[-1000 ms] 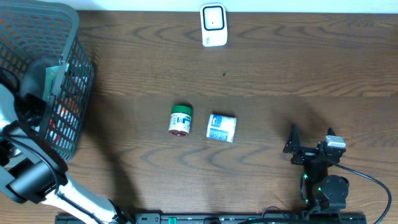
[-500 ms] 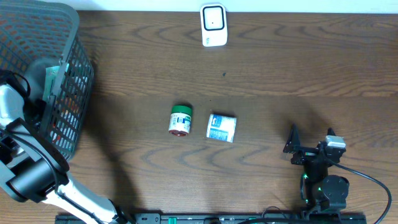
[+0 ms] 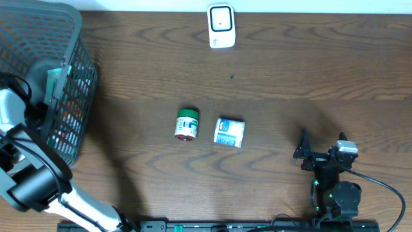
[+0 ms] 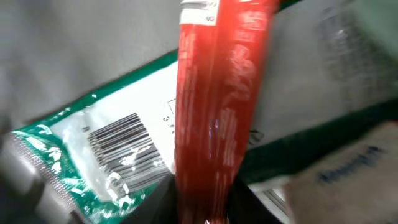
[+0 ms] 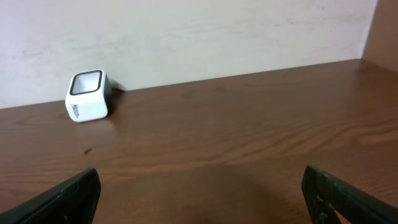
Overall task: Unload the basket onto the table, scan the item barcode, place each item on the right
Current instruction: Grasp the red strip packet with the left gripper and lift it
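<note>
In the left wrist view my left gripper (image 4: 202, 208) reaches into the basket, its two dark fingers shut on a long red packet (image 4: 217, 99). Under the packet lies a green and white pouch (image 4: 93, 155) whose barcode faces up. From overhead, the left arm (image 3: 22, 109) dips into the black mesh basket (image 3: 84, 77) and its jaws are hidden. The white scanner (image 3: 221, 26) stands at the table's far edge, also seen in the right wrist view (image 5: 87, 96). My right gripper (image 3: 321, 145) rests open and empty at the near right (image 5: 202, 193).
A green-capped jar (image 3: 187, 124) lies on its side at mid-table, with a small white and blue packet (image 3: 230, 132) just right of it. The basket fills the far left corner. More packets crowd around the red one inside the basket.
The left arm shifted slightly inside the basket, and its jaws have closed in on the red packet. The right arm and the items on the table have not moved.
</note>
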Controlling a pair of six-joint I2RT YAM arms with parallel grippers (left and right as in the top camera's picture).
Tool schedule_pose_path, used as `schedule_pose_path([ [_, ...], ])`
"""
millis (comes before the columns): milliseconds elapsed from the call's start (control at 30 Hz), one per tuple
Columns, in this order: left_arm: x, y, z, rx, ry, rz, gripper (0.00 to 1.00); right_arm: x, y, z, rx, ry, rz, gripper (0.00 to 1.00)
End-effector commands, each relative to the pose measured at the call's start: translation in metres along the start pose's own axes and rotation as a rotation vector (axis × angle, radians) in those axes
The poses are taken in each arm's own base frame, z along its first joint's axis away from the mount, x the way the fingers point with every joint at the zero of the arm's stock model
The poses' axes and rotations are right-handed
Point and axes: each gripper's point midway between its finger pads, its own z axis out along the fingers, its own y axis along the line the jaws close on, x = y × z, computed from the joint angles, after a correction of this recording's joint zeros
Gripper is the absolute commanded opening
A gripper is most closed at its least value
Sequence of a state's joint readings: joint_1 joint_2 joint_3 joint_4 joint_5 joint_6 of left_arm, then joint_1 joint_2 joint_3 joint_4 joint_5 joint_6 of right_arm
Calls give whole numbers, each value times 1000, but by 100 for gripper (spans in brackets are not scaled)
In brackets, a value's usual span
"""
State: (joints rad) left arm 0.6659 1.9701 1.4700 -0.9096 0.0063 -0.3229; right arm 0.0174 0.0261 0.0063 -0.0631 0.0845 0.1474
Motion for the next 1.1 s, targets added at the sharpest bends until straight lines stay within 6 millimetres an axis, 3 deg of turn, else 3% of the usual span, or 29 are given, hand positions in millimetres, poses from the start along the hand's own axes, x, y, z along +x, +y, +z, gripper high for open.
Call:
schedule_pose_path([
  [0, -31, -9, -68, 85, -187, -8, 13, 1, 0, 0, -1, 4, -15, 99],
  [33, -35, -10, -83, 102, -228, -10, 8, 1, 0, 0, -1, 4, -15, 99],
  [267, -38, -7, -186, 212, -493, -27, 7, 1, 0, 0, -1, 4, -15, 99],
  [433, -18, -8, -243, 302, -611, -41, 7, 1, 0, 0, -1, 4, -15, 99],
  [600, 26, -37, -286, 416, -668, 74, 7, 1, 0, 0, -1, 4, -15, 99],
  [700, 63, -56, -294, 451, -633, 169, 7, 1, 0, 0, -1, 4, -15, 99],
  [800, 103, -76, -286, 459, -545, 291, 7, 1, 0, 0, -1, 4, -15, 99],
  [1067, 202, -125, -226, 406, -291, 628, 7, 1, 0, 0, -1, 4, -15, 99],
])
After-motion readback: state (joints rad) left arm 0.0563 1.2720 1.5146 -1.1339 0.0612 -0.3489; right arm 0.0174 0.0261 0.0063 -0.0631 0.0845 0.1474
